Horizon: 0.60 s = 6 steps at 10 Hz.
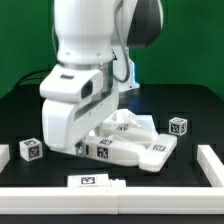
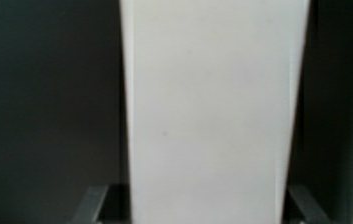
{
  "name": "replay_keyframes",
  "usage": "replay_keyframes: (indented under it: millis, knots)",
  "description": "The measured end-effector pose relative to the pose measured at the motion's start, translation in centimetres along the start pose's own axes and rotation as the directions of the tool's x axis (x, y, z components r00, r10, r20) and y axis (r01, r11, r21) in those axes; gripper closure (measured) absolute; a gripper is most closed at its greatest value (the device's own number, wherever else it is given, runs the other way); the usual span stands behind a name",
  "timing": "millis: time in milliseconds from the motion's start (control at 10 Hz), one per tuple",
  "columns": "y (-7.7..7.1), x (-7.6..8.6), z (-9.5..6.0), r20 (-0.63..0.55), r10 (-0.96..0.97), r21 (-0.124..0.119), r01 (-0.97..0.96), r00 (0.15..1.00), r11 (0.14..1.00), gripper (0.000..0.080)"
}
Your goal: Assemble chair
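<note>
Two fingers (image 2: 102, 206) of the end effector (image 2: 205, 206) stand apart at the edge of the wrist view, dim and grey; a broad white panel (image 2: 215, 100) fills the whole gap between them, its long edges meeting a finger on each side, so the end effector is clenched on that panel at less than half its full spread; the panel runs straight away from the fingers, plain and untagged on the face that shows, with dark ground on both sides of it.

In the exterior view the end effector (image 1: 78, 146) is low, close to the black surface (image 1: 200, 105), with the arm's large white body rising above it; its fingertips are mostly hidden behind the hand's housing; the stepped white chair assembly (image 1: 135, 140) lies right against the end effector on the exterior view's right, flat on the surface, with black-and-white tags on its near faces; which of its pieces the fingers hold is not clear from this view.

One small tagged block (image 1: 30, 150) sits near the end effector on the exterior view's left, apart from it; another tagged block (image 1: 178, 126) stands beyond the assembly, well apart from the end effector; the marker board (image 1: 90, 180) lies flat on the surface in front of the end effector, untouched.
</note>
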<state>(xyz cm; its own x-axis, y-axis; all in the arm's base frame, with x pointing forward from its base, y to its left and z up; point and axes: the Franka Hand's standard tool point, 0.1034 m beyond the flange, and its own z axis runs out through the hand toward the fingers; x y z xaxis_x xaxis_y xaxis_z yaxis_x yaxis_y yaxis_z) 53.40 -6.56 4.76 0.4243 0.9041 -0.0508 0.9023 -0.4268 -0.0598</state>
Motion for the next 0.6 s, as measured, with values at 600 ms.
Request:
replay_keyframes:
  millis: [600]
  knots:
    - [0.6, -1.8, -3.2, -0.001, -0.16, -0.026, 0.16, 0.987, 0.987, 0.0517]
